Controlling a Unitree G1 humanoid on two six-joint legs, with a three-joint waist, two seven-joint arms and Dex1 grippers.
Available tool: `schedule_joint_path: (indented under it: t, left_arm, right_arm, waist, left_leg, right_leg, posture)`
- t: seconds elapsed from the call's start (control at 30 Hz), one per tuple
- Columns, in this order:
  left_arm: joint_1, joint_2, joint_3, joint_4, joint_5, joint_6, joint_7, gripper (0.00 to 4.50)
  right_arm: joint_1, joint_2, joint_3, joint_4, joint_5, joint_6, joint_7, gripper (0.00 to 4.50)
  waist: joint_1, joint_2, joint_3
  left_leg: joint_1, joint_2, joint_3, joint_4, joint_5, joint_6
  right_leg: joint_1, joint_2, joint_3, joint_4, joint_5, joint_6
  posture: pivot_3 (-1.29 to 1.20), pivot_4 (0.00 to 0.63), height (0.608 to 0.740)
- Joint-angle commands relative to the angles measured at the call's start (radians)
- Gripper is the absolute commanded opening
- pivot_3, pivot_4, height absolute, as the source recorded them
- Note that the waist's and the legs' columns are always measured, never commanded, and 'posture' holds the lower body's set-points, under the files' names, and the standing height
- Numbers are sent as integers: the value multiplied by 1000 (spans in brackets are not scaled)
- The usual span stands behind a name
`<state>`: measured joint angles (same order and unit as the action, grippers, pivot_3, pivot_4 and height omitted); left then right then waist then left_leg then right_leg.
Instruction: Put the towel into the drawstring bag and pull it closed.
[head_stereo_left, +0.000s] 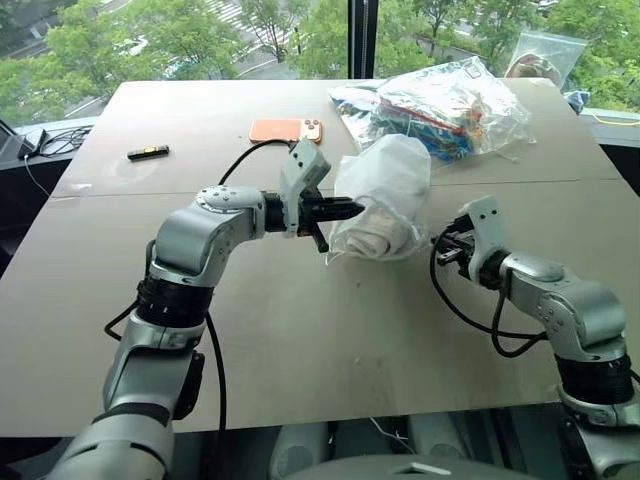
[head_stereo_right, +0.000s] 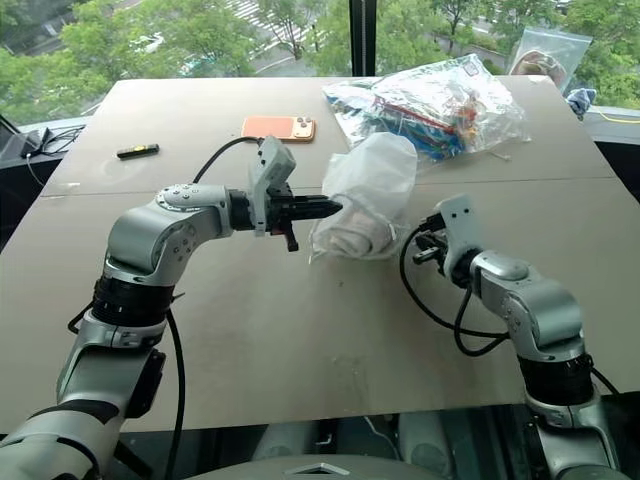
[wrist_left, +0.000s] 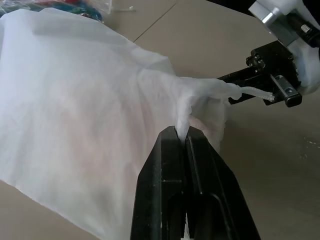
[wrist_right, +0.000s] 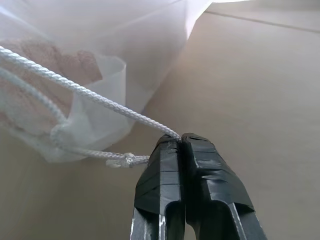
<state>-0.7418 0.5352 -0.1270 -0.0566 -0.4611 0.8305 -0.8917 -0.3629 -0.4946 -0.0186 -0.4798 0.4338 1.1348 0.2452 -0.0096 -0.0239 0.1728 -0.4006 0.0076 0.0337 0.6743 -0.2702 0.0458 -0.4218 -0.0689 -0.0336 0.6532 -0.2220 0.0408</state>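
Drawstring bag (head_stereo_left: 385, 200) pinched by both pincers

From my head-mounted stereo pair, I look forward and down over the wide tan tabletop (head_stereo_left: 300, 330) toward far windows. Each wrist camera sits close behind its own black fingers; all views share the thin translucent white fabric pouch (head_stereo_left: 385, 195) at centre.
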Motion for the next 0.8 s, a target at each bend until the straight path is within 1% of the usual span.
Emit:
schedule_joint_path:
  t: [0.03,0.07,0.13,0.2,0.27,0.33,0.4,0.43,0.5,0.53,0.6,0.67,0.8]
  left_arm:
    - [-16,-9,44,10,-20,6,12,0]
    - [-17,-11,51,15,-25,12,15,0]
    - [-19,-16,71,28,-39,24,23,0]
    - [-24,-28,94,38,-57,45,40,0]
    - [-34,-43,136,55,-87,74,64,0]
    - [-52,-56,203,77,-150,146,85,566]
    - [-52,-50,252,88,-175,166,102,1271]
    - [-45,-43,267,94,-169,158,114,1776]
    - [-23,-23,281,104,-158,147,121,2570]
    - [16,5,279,87,-165,155,94,2958]
    - [122,63,255,20,-176,161,32,2958]
    - [204,97,203,-35,-135,108,12,2958]
    - [293,100,122,-66,-50,-17,15,2958]
  right_arm:
    - [0,-129,19,-113,-74,68,-27,72]
    - [-1,-159,33,-129,-86,82,-29,72]
    - [-22,-145,-10,-187,-50,150,-27,72]
    - [-49,-102,-59,-232,-11,202,-17,72]
    - [-87,-26,-120,-251,35,245,-3,72]
    - [-114,14,-153,-255,53,276,1,0]
    - [-129,36,-178,-255,66,295,4,0]
    - [-135,46,-190,-256,74,304,7,0]
    - [-142,58,-204,-261,85,318,11,0]
    - [-143,58,-208,-261,86,322,12,0]
    - [-141,56,-214,-256,90,320,14,0]
    - [-138,57,-220,-255,94,319,16,0]
    - [-138,60,-218,-245,96,313,18,0]
  waist:
    - [0,0,0]
    - [0,0,0]
    - [-3,0,0]
    - [-7,0,0]
    - [-7,0,0]
    - [-3,0,0]
    - [-2,0,0]
    - [0,0,0]
    - [-1,0,0]
    - [-1,0,0]
    - [-10,0,0]
    - [-14,1,0]
    - [8,0,0]
  left_leg:
    - [0,0,0,0,0,0]
    - [0,0,0,0,0,0]
    - [0,0,0,0,0,0]
    - [0,1,0,0,0,0]
    - [1,1,-1,0,0,0]
    - [1,1,-1,1,0,0]
    - [1,1,-2,2,0,0]
    - [0,1,-2,2,0,1]
    - [0,0,-1,2,0,1]
    - [0,0,-1,2,0,1]
    - [1,-1,-1,2,0,0]
    - [2,-1,-1,-1,2,-3]
    - [1,-1,-5,-1,1,-2]
  right_leg:
    - [0,0,0,0,0,0]
    - [0,0,0,0,0,0]
    - [0,0,0,0,0,0]
    - [0,1,1,1,0,0]
    - [0,2,1,2,0,0]
    - [-1,2,1,3,0,0]
    - [0,2,0,3,0,0]
    - [0,1,0,3,0,0]
    - [0,0,0,3,0,0]
    - [0,0,0,3,0,0]
    - [0,0,1,3,0,0]
    - [-1,0,5,3,0,0]
    - [-1,0,3,3,0,0]
  posture:
    - [0,150,740]
    - [0,150,740]
    - [0,150,740]
    - [0,150,740]
    - [0,150,740]
    - [0,150,740]
    - [0,150,740]
    - [0,150,740]
    - [0,150,740]
    - [0,150,740]
    - [0,150,740]
    - [0,150,740]
    - [0,150,740]
